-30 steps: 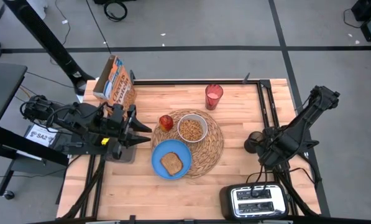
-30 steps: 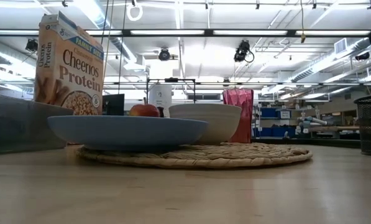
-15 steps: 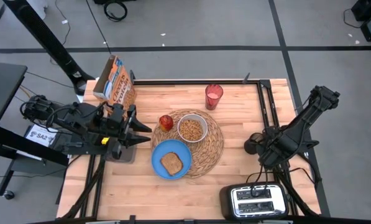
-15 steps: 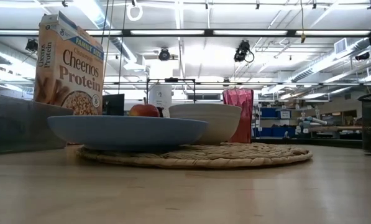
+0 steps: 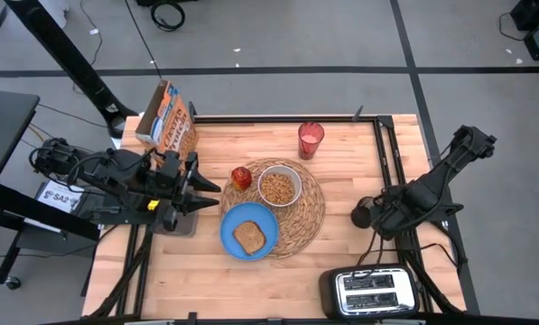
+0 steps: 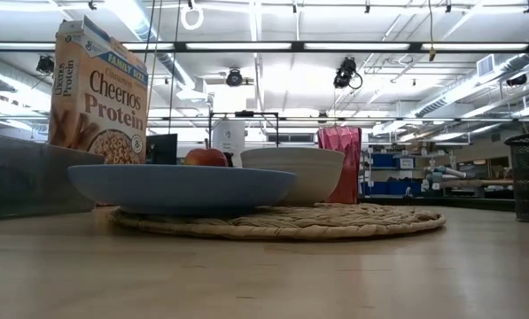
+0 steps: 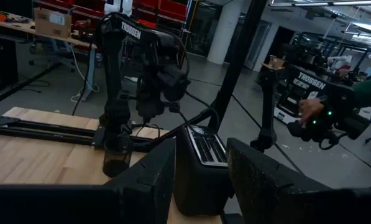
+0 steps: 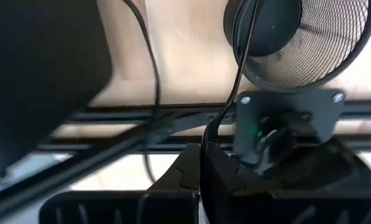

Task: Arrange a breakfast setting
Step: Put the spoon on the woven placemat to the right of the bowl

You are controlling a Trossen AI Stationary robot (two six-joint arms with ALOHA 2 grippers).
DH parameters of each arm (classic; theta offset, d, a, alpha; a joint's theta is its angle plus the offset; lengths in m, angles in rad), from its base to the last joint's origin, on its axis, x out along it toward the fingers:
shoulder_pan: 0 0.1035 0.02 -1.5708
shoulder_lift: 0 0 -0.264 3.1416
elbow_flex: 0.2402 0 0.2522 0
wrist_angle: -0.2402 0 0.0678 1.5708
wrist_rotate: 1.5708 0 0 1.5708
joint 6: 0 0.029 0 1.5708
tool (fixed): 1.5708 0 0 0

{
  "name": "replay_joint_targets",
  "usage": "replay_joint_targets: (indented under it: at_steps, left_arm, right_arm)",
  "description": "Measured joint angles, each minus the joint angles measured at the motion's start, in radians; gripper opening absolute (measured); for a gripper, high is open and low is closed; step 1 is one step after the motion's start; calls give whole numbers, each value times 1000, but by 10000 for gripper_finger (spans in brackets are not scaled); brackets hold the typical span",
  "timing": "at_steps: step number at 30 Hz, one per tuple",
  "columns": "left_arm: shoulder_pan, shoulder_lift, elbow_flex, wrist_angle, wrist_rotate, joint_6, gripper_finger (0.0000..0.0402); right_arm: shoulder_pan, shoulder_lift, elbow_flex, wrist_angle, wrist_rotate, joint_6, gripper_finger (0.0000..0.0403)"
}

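On the wooden surface (image 5: 341,262) the bowl (image 5: 279,186) and toast-bearing blue plate (image 5: 248,230) sit on the straw placemat (image 5: 307,217), left fingers (image 5: 199,194) spread empty, right fingers shut.

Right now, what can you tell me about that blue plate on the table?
The blue plate is round, glossy and shallow, with a raised rim. It sits flat at the near-left edge of the round woven straw placemat, partly overhanging onto the wooden table. One toast slice lies at its middle. The small white bowl stands just behind it; no gripper touches it.
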Motion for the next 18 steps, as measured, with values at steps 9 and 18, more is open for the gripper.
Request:
replay_joint_targets:
  at_steps: [9,18]
  left_arm:
    - [0,4,1,0,0,7,151]
    - [-7,40,0,-12,1,16,151]
  right_arm:
    - [-73,-2,68,-2,-143,329,10]
    - [-103,-3,239,-2,6,542,8]
